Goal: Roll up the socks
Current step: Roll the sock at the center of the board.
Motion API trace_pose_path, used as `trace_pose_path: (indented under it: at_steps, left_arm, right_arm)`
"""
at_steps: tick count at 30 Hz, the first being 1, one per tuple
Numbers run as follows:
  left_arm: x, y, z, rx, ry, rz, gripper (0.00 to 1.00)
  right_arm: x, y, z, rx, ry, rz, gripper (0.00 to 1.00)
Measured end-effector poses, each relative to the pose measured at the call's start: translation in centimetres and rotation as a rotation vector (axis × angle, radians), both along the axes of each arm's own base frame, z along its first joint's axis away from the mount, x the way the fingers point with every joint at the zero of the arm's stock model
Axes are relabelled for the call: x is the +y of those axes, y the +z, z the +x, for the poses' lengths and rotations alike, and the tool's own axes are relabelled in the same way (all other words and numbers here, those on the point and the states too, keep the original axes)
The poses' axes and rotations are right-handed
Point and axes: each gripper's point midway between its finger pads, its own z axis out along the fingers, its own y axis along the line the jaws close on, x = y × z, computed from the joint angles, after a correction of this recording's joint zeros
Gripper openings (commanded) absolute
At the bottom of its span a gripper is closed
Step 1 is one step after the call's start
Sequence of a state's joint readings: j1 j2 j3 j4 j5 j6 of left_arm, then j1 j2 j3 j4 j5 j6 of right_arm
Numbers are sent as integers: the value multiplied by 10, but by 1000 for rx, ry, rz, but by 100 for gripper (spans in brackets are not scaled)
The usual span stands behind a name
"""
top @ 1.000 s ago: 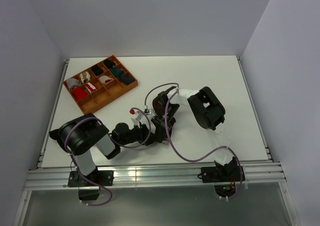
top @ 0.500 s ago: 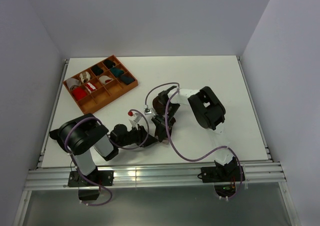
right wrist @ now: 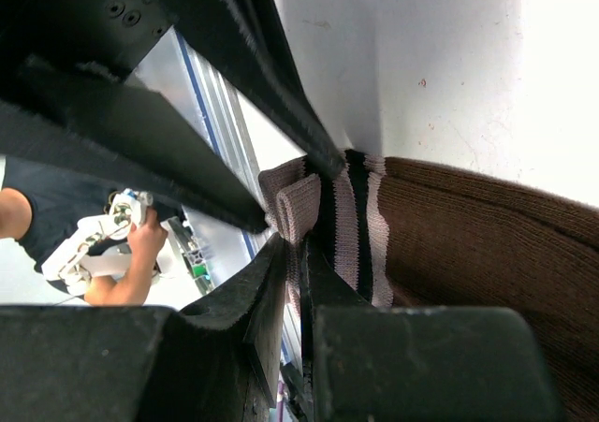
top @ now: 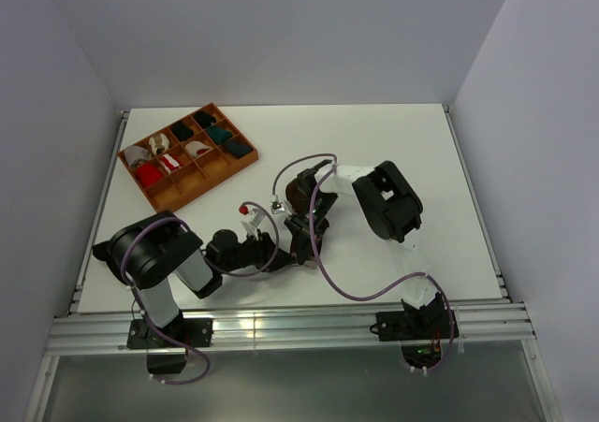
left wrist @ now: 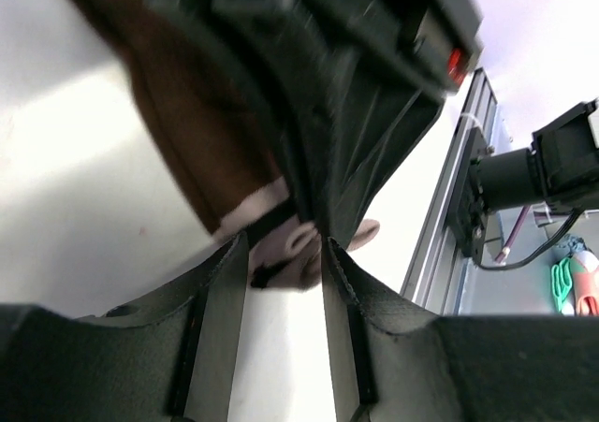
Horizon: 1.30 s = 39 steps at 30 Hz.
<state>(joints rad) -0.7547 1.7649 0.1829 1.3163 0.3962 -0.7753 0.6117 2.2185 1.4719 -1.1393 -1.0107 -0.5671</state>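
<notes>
The dark brown sock (right wrist: 468,244) lies on the white table, its pale pinkish striped cuff (right wrist: 351,225) towards the near edge. My right gripper (right wrist: 298,249) is shut on a folded edge of the cuff. In the left wrist view the sock (left wrist: 206,132) runs up left and its cuff (left wrist: 290,254) sits at the tips of my left gripper (left wrist: 285,244), whose jaws stand apart around it. In the top view both grippers, left (top: 279,250) and right (top: 301,250), meet near the table's front middle. The arms hide most of the sock there.
An orange compartment tray (top: 178,195) with red, white, teal and dark sock bundles stands at the back left. The metal rail of the table's near edge (left wrist: 440,216) runs close in front of the grippers. A purple cable (top: 346,296) loops across the table front.
The left gripper has shifted slightly towards the left and the near edge. The right gripper stays on the cuff in nearly the same place.
</notes>
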Motion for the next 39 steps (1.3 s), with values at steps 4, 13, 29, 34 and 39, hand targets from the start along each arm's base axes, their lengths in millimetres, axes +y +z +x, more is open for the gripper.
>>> trace_pose_path:
  at_steps: [4,13,29,34,39]
  left_arm:
    - [-6,8,6,-20,-4,-19,36]
    - [-6,2,4,-5,-9,-8,37]
    - [-5,-8,2,44,-4,1,9]
    - [-5,-6,2,53,0,-4,0]
    - [-5,1,6,75,26,6,0]
  right_arm:
    - [0,0,0,-1,0,-1,5]
    - [-1,0,1,1,-2,-5,4]
    - [-2,-4,1,1,-3,-16,6]
    - [-2,-10,5,-15,-18,-47,22]
    - [-5,-13,9,-71,-53,-85,38]
